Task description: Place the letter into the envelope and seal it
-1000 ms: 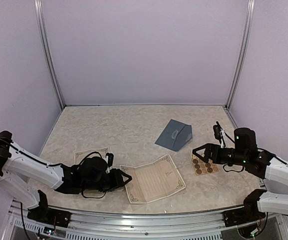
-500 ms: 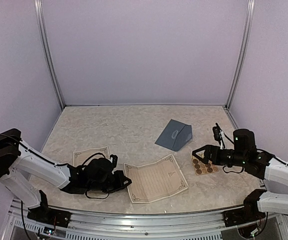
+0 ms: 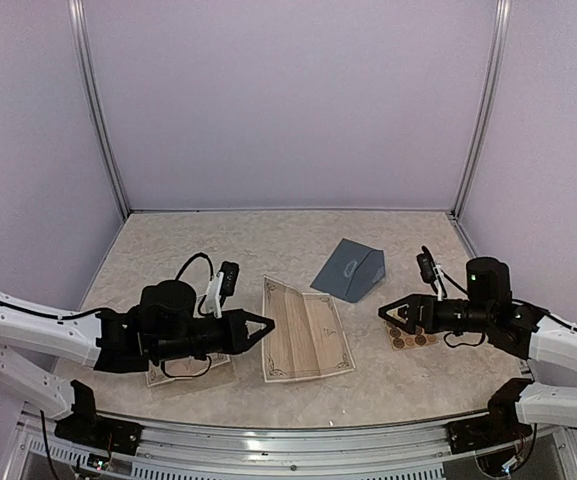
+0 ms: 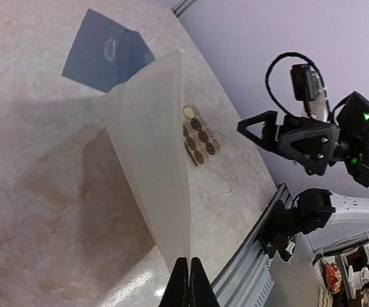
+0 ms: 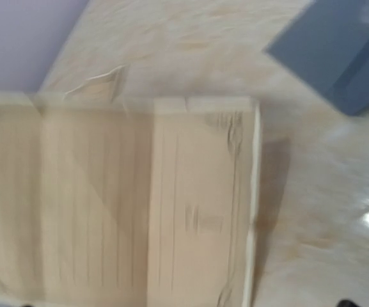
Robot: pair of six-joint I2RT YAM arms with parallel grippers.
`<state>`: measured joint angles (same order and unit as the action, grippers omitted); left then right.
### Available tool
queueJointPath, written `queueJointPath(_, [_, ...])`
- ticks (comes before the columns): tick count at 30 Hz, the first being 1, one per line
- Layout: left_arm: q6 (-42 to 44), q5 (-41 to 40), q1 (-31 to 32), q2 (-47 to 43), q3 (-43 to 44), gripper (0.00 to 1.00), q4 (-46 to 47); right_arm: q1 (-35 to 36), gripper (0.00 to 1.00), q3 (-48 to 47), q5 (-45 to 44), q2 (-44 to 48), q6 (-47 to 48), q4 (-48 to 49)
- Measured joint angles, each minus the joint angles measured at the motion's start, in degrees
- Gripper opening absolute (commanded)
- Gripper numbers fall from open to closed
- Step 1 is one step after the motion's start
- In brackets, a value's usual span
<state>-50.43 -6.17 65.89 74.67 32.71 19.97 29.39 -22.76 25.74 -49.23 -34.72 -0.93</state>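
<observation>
1. The left hand (image 4: 188, 283) is pressed together on the left edge of the letter (image 3: 305, 330), and the sheet tents up off the table (image 3: 228, 250).
2. Passing the letter to the right hand looks like the step in hand. I'd carry the letter right, over to the right hand, with a firm pinch so the paper can't slip.
3. The envelope (image 3: 350, 268) lies flat, just far-right of the letter.
4. The right hand (image 3: 386, 311) hovers by the sticker sheet (image 3: 413, 337); it is spread wide. It could take the letter's right edge.

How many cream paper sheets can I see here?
2: one letter in the middle, pinched by the left gripper; another sheet partly hidden beneath the left arm.
</observation>
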Motion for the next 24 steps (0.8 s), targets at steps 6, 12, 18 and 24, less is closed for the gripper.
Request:
queueJointPath(6, [8.98,4.68,0.44,-9.7,2.19,0.0,-0.55,2.97,1.0,0.0,6.08,-0.07,0.61,4.28])
queueJointPath(12, [13.68,10.1,0.55,-14.8,2.27,0.0,-1.55,4.79,1.0,0.0,9.31,-1.73,0.57,8.15])
queueJointPath(18, [15.1,14.6,0.85,-15.98,2.27,0.0,-1.11,5.07,0.99,0.13,10.54,-2.91,-0.7,12.9])
queueJointPath(24, [15.39,17.07,0.96,-16.0,2.27,0.0,-0.26,5.07,0.99,0.87,10.64,-3.58,-2.32,15.85])
